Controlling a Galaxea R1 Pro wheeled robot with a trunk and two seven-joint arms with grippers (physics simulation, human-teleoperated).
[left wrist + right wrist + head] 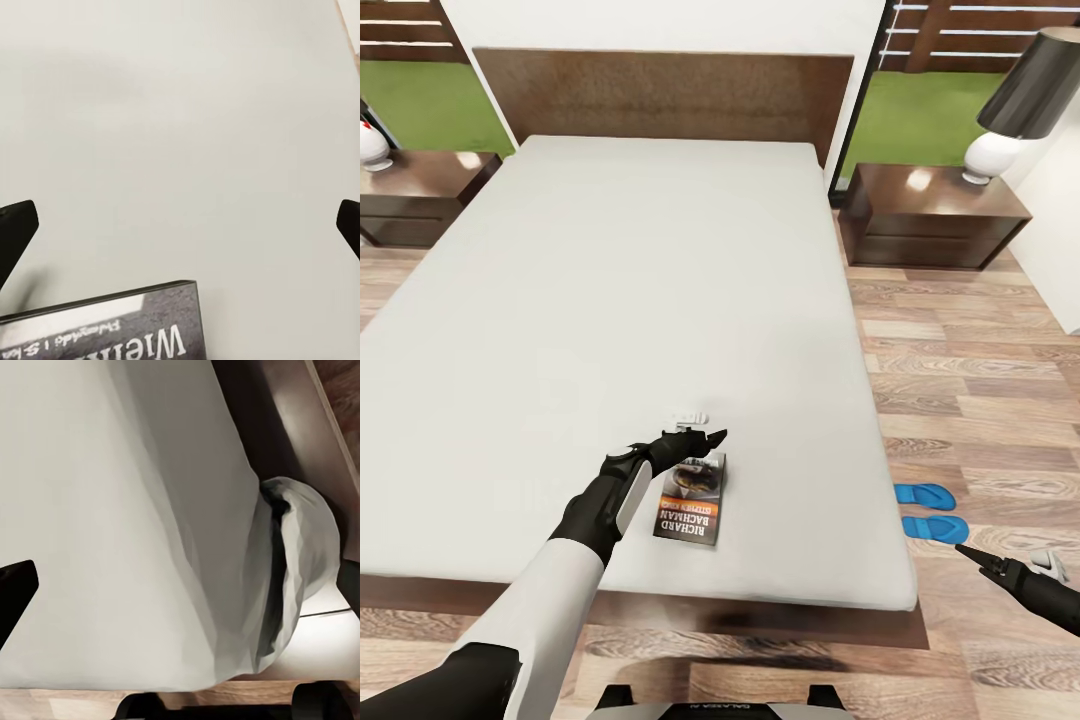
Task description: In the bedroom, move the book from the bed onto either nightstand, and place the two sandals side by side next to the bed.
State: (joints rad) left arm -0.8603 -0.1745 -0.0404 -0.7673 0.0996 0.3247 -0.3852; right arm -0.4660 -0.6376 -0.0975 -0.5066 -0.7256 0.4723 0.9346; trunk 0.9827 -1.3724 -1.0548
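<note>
Head view: bed (pixel 610 300) takes the middle of the bedroom, grey mattress, dark headboard against the white wall. One book (pixel 692 500) lies flat on the mattress near the foot end, toward the robot's right side, well clear of the edge. Left hand (pixel 700 440) hovers over the book's far end, fingers pointed down toward the mattress; whether it touches the cover I can't tell from here.

Two nightstands: left nightstand (pixel 420 195) and right nightstand (pixel 930 215), one each side of the headboard. Each carries a lamp: lamp with dark shade (pixel 1015 105) on the right surface, a white lamp base (pixel 372 148) at the frame edge on the left one. The full length of mattress lies between book and either nightstand.

Two sandals (pixel 930 510), bright blue, on the wood floor (pixel 980 380) just right of the bed's foot end, lying close and roughly parallel. Right hand (pixel 985 562) sits low near them, just off the nearer one; opening not readable in this view.

Left wrist view: book corner (pixel 112 322) with white lettering, mattress beyond it. Fingertips (pixel 15 229) at both frame edges, spread wide, nothing between them.

Right wrist view: mattress side (pixel 112 510) and dark bed frame (pixel 262 427); fingertip (pixel 13 592) at the edge, the other barely visible opposite, so probably wide apart too, empty.
</note>
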